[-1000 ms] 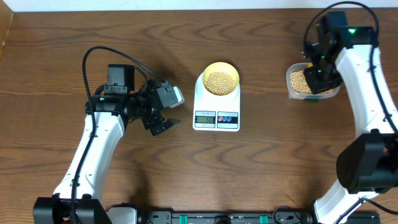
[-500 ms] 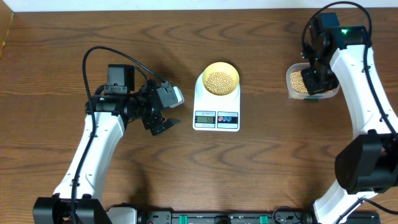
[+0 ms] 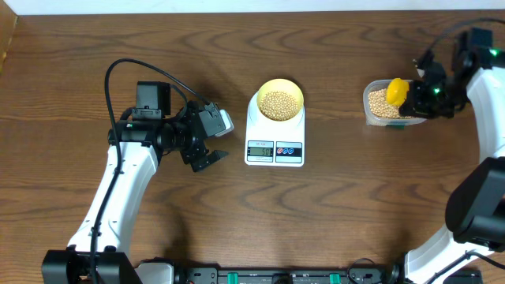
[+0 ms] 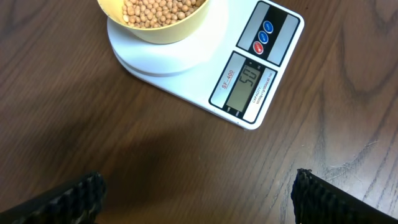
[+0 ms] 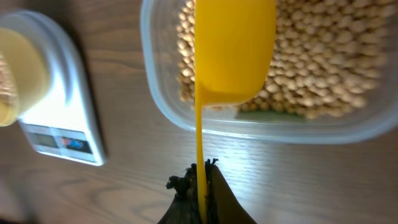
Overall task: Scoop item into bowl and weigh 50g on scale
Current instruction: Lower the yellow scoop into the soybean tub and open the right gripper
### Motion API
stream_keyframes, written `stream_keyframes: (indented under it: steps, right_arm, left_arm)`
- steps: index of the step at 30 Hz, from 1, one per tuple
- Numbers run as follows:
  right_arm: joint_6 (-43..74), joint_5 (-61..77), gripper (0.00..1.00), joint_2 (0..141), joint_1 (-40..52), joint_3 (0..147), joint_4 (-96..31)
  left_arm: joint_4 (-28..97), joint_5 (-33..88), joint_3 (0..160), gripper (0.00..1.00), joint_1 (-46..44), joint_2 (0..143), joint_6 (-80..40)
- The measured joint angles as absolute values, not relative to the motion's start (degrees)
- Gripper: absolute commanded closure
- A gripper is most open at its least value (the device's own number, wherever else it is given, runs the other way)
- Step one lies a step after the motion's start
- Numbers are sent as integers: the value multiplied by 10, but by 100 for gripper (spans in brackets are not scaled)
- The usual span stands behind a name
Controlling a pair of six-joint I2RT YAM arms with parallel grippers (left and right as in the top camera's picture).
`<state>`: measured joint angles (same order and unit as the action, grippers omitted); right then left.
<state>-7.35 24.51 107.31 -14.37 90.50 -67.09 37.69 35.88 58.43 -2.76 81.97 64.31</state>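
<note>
The pale-yellow bowl [image 3: 280, 99] holds tan beans [image 3: 279, 102] and sits on the white scale [image 3: 274, 146]; both also show in the left wrist view, the bowl [image 4: 155, 28] on the scale [image 4: 186, 68], whose display [image 4: 247, 85] is lit. My left gripper [image 3: 207, 155] is open and empty, left of the scale, its fingertips [image 4: 199, 196] spread over bare wood. My right gripper [image 3: 428, 93] is shut on the handle of a bright yellow scoop [image 5: 231, 50], whose head [image 3: 397, 91] hangs over a clear tub [image 3: 387, 104] of beans [image 5: 311, 68].
The clear tub [image 5: 261, 127] stands at the right of the table, with the scale [image 5: 59, 134] to its left. A table edge runs along the back [image 3: 237, 11]. Bare wood lies in front of the scale.
My right arm has swung out to the right and tilted, so the yellow scoop head now shows over the tub. The left arm, bowl and scale have not moved.
</note>
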Motion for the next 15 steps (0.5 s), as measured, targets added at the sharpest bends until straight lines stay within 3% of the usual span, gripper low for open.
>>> stream_keyframes:
  steps: [8, 15]
  right_arm:
    - [-77, 394, 97, 1073, -201, 819, -583]
    - [-44, 429, 74, 1073, -218, 776, -526]
  left_arm:
    - [377, 359, 584, 2, -28, 820, 643]
    - [377, 359, 584, 2, -28, 820, 643]
